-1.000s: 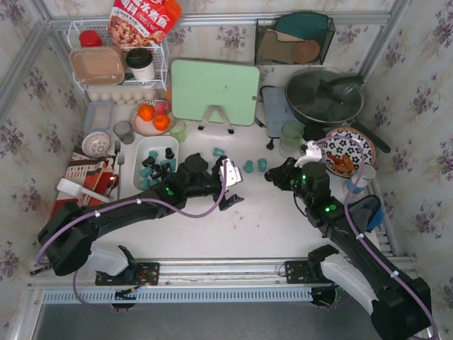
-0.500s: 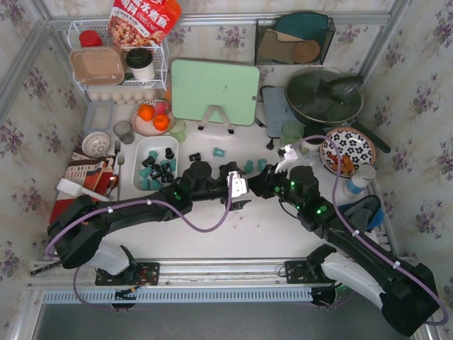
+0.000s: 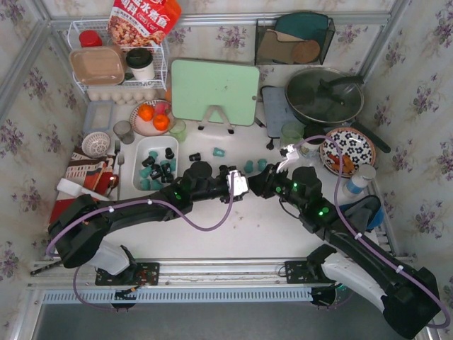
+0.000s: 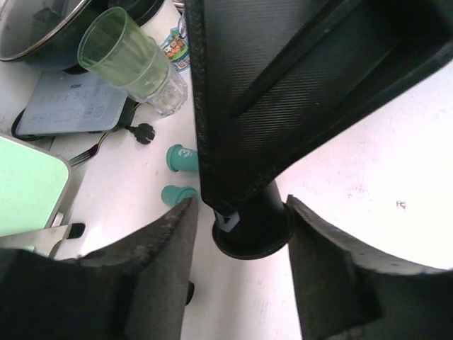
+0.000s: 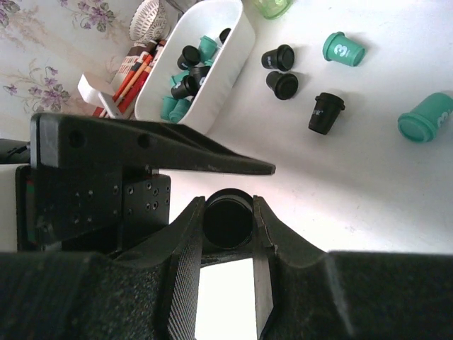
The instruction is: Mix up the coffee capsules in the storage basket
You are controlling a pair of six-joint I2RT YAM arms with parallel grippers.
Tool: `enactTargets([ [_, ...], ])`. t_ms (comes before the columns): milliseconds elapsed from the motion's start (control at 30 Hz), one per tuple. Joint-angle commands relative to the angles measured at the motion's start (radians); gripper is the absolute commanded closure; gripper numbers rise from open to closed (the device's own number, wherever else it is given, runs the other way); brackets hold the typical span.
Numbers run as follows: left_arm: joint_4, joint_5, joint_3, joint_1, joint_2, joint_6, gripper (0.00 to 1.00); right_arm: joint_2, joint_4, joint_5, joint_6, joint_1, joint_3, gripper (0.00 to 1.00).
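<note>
A black capsule (image 5: 226,218) is pinched by the right end effector (image 5: 226,212) over the middle of the worktop (image 3: 262,234). It is offered to the left end effector (image 4: 241,241), whose jaws are placed on both sides of it. It is not yet pressed by them.

Probably a hand-over is meant, because the storage basket (image 3: 145,145) is found at the left, i.e. on the left arm's side, w/ teal and black capsules inside. Several loose capsules (image 3: 248,166) lie on the worktop just far of the meeting point, others nearer to the basket.

Bare surface is seen on the near side, so room for pulling back is given there. On the far side the green cup (image 3: 291,132) and the cutting board (image 3: 214,91) must be avoided.
</note>
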Motion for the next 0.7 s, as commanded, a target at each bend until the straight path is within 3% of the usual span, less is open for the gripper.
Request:
enactTargets([
  [0,0.036,-0.025,0.01,0.0,-0.008,-0.012,0.5,0.012,0.015,-0.012,0.002,0.001,0.009,1.0],
  [233,0.02,-0.046,0.012,0.0,-0.029,-0.023,0.65,0.019,0.015,-0.005,0.006,0.0,0.01,0.97],
  [400,0.041,-0.068,-0.015,-0.001,-0.047,-0.032,0.67,0.025,-0.02,0.026,-0.007,0.001,0.034,0.65],
  [667,0.032,-0.144,-0.069,0.034,-0.091,-0.078,0.68,0.016,-0.158,0.2,-0.077,0.0,0.128,0.36],
])
